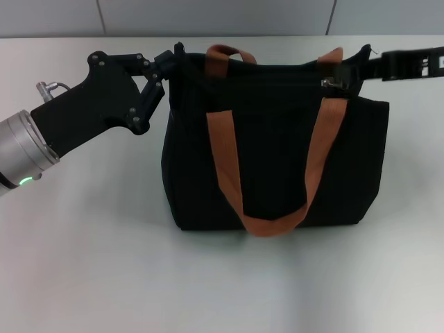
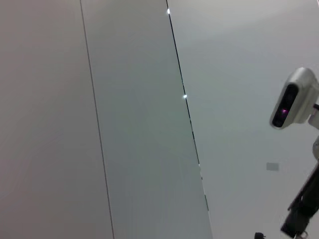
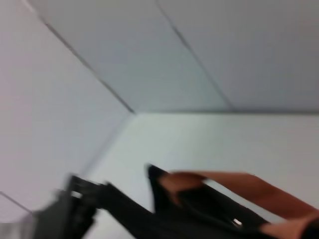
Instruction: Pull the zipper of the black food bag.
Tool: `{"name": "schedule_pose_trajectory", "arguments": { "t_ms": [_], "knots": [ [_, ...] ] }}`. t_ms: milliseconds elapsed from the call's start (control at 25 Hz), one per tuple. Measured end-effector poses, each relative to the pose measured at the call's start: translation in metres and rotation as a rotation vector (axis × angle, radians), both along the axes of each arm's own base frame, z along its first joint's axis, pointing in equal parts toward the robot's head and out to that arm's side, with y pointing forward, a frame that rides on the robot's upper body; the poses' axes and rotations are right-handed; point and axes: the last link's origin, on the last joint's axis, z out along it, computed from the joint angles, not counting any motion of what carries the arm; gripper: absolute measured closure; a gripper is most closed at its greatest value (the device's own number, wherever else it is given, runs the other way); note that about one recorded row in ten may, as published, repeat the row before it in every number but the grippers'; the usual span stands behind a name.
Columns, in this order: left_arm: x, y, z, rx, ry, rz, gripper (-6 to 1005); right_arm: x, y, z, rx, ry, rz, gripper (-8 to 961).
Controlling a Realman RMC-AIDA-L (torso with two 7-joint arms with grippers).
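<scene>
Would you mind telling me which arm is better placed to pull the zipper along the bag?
The right. Its pincer is at the bag's top right corner, close beside the silver zipper. The left pincer is at the opposite top corner of the black food bag, likely bracing it.

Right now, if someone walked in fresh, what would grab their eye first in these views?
The big black bag standing mid-table, its two orange straps bright against the fabric. Then the left claw pinching the bag's top corner on the robot's left, while the right claw reaches in at the opposite top corner. Beside it glints the small silver zipper pull.
</scene>
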Motion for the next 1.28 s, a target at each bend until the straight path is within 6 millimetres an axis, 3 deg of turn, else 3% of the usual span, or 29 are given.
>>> {"name": "schedule_pose_trajectory", "arguments": {
  "t_ms": [360, 600, 880, 1120, 1280],
  "knots": [
    [-0.001, -0.002, -0.002, -0.033, -0.008, 0.013, 982, 0.024, -0.010, 0.010, 0.098, 0.290, 0.219, 799],
    [-0.003, -0.002, -0.001, -0.057, -0.023, 0.037, 982, 0.041, -0.037, 0.010, 0.180, 0.411, 0.509, 661],
    [-0.007, -0.002, 0.002, -0.092, -0.033, 0.077, 983, 0.075, -0.085, -0.024, 0.254, 0.354, 0.778, 382],
    [-0.012, -0.003, 0.004, -0.127, -0.036, 0.110, 982, 0.099, -0.111, -0.061, 0.182, 0.230, 0.824, 166],
    [-0.017, -0.005, 0.007, -0.128, -0.036, 0.134, 982, 0.110, -0.115, -0.079, 0.122, 0.167, 0.795, 165]
  ]
}}
